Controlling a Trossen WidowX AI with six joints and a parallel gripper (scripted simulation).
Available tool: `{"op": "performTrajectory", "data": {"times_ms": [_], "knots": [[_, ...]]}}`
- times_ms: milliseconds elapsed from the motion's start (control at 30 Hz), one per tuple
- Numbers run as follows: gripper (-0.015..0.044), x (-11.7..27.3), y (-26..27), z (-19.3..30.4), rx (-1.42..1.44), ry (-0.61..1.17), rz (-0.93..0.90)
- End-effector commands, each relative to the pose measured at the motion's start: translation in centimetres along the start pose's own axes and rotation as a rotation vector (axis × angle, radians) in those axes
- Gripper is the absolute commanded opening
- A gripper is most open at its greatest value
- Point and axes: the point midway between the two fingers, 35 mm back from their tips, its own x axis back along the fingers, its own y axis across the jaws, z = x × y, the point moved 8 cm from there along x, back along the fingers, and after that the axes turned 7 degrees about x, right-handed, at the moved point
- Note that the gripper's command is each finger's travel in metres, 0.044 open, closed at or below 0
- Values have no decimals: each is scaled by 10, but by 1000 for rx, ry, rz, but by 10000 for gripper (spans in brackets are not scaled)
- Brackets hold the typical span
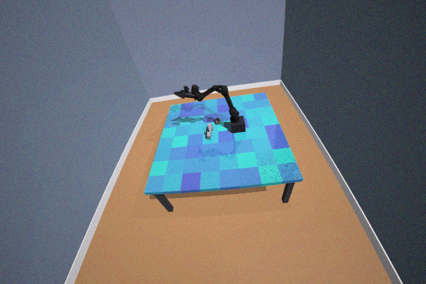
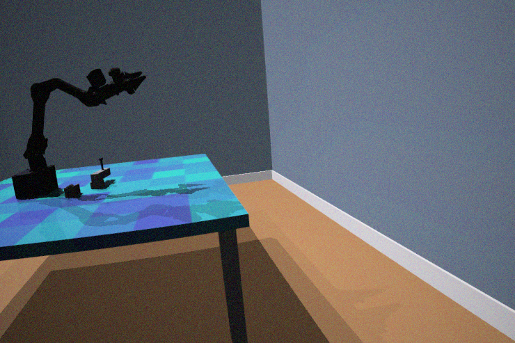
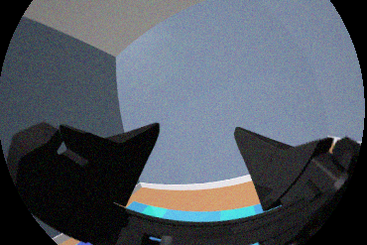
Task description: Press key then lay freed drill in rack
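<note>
My gripper (image 1: pixel 177 93) (image 2: pixel 140 76) (image 3: pixel 197 129) is open and empty. It hangs high in the air over the table's far left part and points at the wall. A pale grey block (image 1: pixel 209 131) (image 2: pixel 100 178) lies on the checkered table (image 1: pixel 223 177) (image 2: pixel 166 201), with a thin dark pin (image 2: pixel 100 161) standing up from it; I cannot tell the drill from the key at this size. A small dark piece (image 1: pixel 217 121) (image 2: pixel 72 190) sits between the block and the arm's base (image 1: pixel 237 124) (image 2: pixel 34 182). The wrist view shows only my fingers, the wall, the ceiling, the floor and the table's edge.
The table stands on an orange floor in the corner of a room with blue-grey walls. The arm's shadow falls across the table's far left part.
</note>
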Motion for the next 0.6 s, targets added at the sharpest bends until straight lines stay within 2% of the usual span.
{"op": "performTrajectory", "data": {"times_ms": [0, 300, 467, 567], "knots": [[374, 0, 0, 0, 0, 0, 0], [138, 0, 1, 7, -13, 40, 15], [6, 6, 16, 59, -89, 346, 114], [0, 18, 27, 90, -115, 545, 168]]}}
